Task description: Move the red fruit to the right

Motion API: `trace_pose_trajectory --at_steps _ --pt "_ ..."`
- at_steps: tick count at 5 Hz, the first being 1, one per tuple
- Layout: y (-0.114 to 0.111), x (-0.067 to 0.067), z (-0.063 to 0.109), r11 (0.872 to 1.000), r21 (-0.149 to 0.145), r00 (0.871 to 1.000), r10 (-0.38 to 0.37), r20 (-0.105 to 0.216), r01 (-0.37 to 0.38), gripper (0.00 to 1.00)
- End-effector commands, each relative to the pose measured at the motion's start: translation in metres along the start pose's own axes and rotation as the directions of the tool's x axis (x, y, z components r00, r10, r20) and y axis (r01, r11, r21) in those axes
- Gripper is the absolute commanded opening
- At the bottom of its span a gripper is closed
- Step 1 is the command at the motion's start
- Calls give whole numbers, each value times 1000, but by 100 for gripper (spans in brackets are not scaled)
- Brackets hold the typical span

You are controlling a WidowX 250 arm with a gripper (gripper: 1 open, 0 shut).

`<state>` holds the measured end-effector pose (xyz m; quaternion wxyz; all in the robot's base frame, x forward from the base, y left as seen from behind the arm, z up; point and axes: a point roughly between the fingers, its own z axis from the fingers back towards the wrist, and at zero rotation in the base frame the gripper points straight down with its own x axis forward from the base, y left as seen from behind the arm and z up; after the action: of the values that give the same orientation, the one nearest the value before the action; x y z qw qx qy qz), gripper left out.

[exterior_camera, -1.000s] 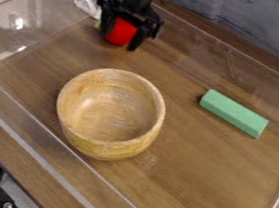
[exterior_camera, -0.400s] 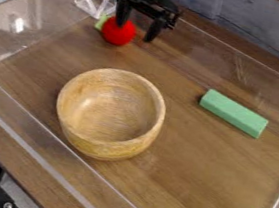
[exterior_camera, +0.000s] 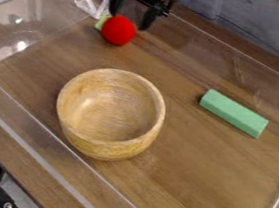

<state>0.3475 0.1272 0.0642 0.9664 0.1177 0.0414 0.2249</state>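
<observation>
The red fruit [exterior_camera: 117,30] is a small round red ball with a bit of green at its upper left. It rests on the wooden table at the back left. My gripper [exterior_camera: 135,16] hangs just above and behind it, slightly to its right, with its black fingers [exterior_camera: 151,17] spread open and empty. It is not touching the fruit.
A wooden bowl [exterior_camera: 110,112] stands at the centre left. A green rectangular block [exterior_camera: 233,113] lies at the right. A clear plastic wall [exterior_camera: 20,29] borders the table on the left and front. Pale objects [exterior_camera: 86,0] lie behind the fruit.
The gripper was down around the fruit a second ago. It has let go, opened and risen up and back. The fruit stays on the table.
</observation>
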Motion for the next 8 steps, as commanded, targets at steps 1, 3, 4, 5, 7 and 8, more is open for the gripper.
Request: trace_pose_trajectory --at_steps 1,3,4,5,7,8 --pt "-2 -13 27 998 -15 996 55 74 -54 0" --pt "13 -7 38 989 -14 988 150 46 -149 0" --pt "14 -9 43 980 -10 979 200 40 -199 0" --pt "11 -32 32 979 -1 979 202 3 -202 0" --pt "15 -71 20 982 -2 981 188 -50 -188 0" --pt "25 -78 22 990 -20 988 141 -54 -142 0"
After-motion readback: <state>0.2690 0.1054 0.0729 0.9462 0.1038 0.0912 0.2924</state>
